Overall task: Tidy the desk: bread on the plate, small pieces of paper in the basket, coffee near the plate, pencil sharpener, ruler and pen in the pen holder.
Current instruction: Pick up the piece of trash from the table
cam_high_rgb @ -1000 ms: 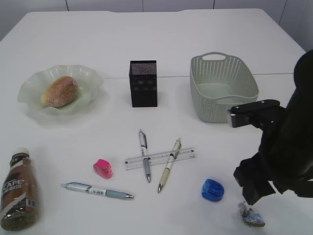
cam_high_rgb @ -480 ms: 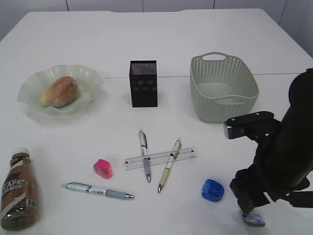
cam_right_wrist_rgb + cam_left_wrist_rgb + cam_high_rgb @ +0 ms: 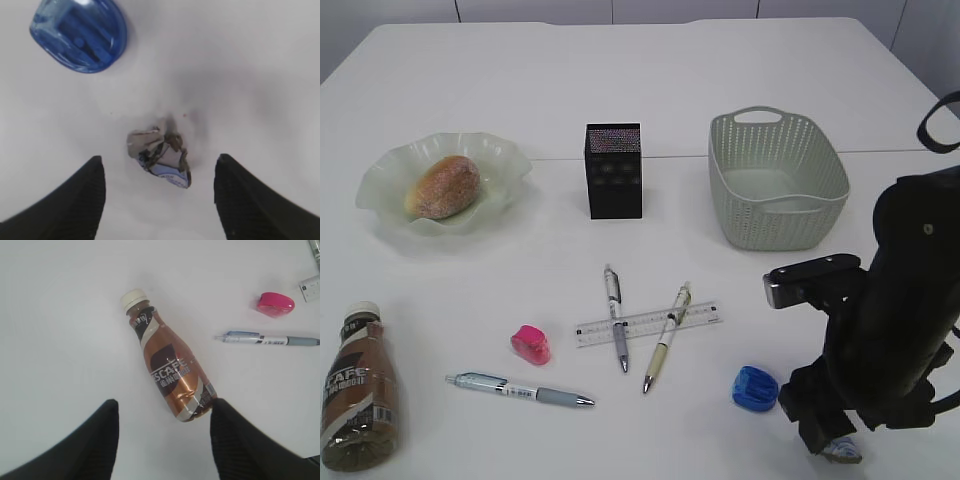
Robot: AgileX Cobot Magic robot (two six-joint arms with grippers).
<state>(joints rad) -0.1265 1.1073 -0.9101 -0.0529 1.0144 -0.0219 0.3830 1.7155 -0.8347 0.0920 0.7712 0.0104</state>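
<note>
A crumpled paper ball (image 3: 160, 156) lies on the table between the tips of my open right gripper (image 3: 159, 172); it peeks out under the arm in the exterior view (image 3: 842, 451). A blue pencil sharpener (image 3: 755, 388) lies just left of it. My open left gripper (image 3: 164, 415) hovers over the lying coffee bottle (image 3: 170, 370), whose base is near the right finger. The bread (image 3: 443, 185) sits on the glass plate (image 3: 500, 160). A pink sharpener (image 3: 531, 344), a ruler (image 3: 695, 316) and three pens (image 3: 520, 390) lie in front of the black pen holder (image 3: 614, 171).
The grey basket (image 3: 775, 180) stands at the back right, behind my right arm (image 3: 880, 330). The coffee bottle shows at the table's front left edge in the exterior view (image 3: 355, 400).
My right arm has lowered and shifted a little left over the paper ball, now hiding most of it in the exterior view. Nothing else has moved.
</note>
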